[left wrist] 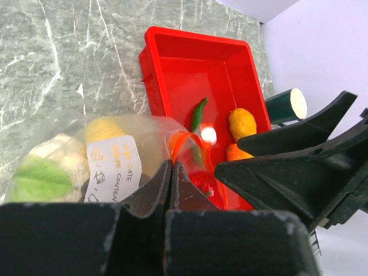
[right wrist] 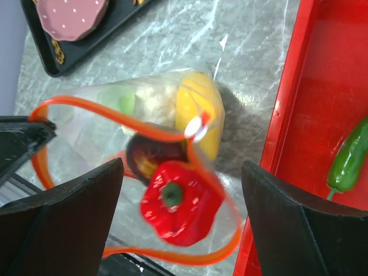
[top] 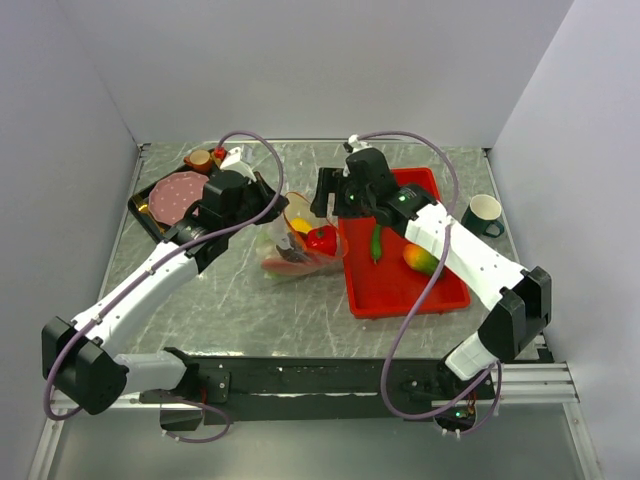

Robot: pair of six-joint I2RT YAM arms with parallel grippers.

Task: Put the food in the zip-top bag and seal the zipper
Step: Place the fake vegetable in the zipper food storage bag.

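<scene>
zip-top bag (top: 300, 245): clear and floppy, held up over the worktop (top: 240, 300) between the black tray (top: 145, 215) and the red tray (top: 400, 290), just left of the red tray's rim; mouth open
zipper (right wrist: 86, 104): orange-red strip along the mouth, unsealed, gaping in a wide loop in the right wrist view
food inside bag: yellow fruit (right wrist: 201, 112), white-green leafy vegetable (left wrist: 43, 175) and a dark piece (right wrist: 149, 158) bunched together deep in the bag
red pepper (right wrist: 181, 201): glossy, green stem up, right at the mouth and inside the strip's loop
food outside bag: green chili (top: 376, 243) and orange-yellow fruit (top: 422, 260), lying apart from each other in the red tray
left gripper (left wrist: 171, 172): jaws pressed together, pinching the bag's plastic near the mouth, on the side facing the black tray
right gripper (right wrist: 181, 172): jaws spread wide, above the open mouth, one finger on each side of the red pepper, neither touching it; cannot tell if a finger touches the plastic
label (left wrist: 112, 167): white sticker with handwriting on the bag wall, text partly readable
pink plate (top: 178, 195): on the black tray, far left; small items behind it too small to name
cup (top: 485, 213): dark green outside, white inside, on the worktop right of the red tray, apart from it
</scene>
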